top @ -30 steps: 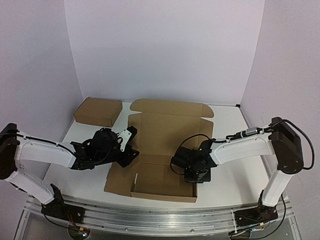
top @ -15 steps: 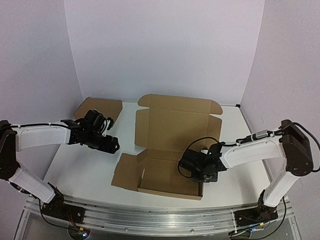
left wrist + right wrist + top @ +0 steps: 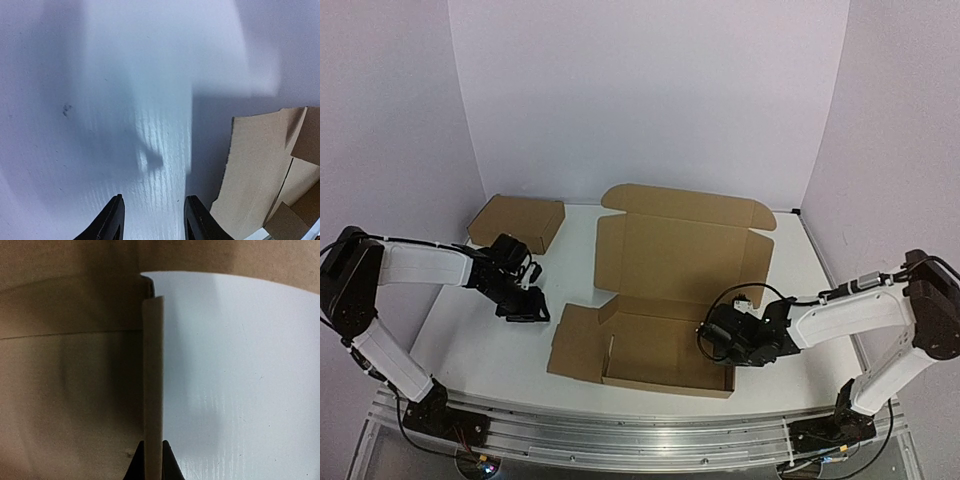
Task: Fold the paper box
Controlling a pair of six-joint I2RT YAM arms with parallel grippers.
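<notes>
A white desk (image 3: pixel 480 345) is carrying the paper box (image 3: pixel 665 262), a brown cardboard mailer that is lying part-folded in the middle of the desk. Its round-cornered lid panel is leaning up and away toward the far wall, and its shallow tray is sitting at the near edge. A loose side flap (image 3: pixel 577 342) is lying flat on the desk at the tray's left end.

The right claw (image 3: pixel 722 340) is reaching in from the right and pinching the tray's right side wall. In the right wrist view its two dark fingertips (image 3: pixel 141 460) are pressing on either side of a thin upright strip of cardboard, with brown box floor on one side and white desk on the other.

The left claw (image 3: pixel 525 303) is hanging low over bare desk, left of the box and apart from it. In the left wrist view its fingers (image 3: pixel 114 220) are standing partly spread, gripping nothing.

A second, ready-made brown box (image 3: pixel 517 222) is sitting at the far left of the desk.
</notes>
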